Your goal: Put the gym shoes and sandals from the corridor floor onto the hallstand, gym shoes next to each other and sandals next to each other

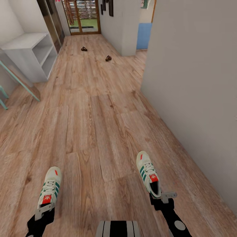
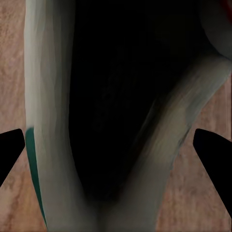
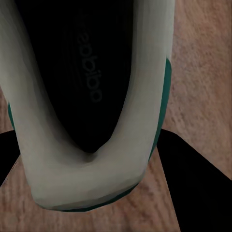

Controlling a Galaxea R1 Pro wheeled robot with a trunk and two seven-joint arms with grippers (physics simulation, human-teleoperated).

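Each gripper is shut on the heel of a white gym shoe with green stripes and a red tongue tab. The left gym shoe sits in my left gripper, toe pointing away down the corridor. The right gym shoe is held the same way by my right gripper. Up close, the left shoe's heel opening lies between the left gripper's dark fingertips. The right shoe's heel fills the right gripper. Two small brown sandals lie apart, far down the corridor floor.
A pale unit with open shelves stands against the left wall; I cannot tell whether it is the hallstand. A teal-framed slanted piece leans beside it. A grey wall runs close on the right. A glazed door ends the corridor.
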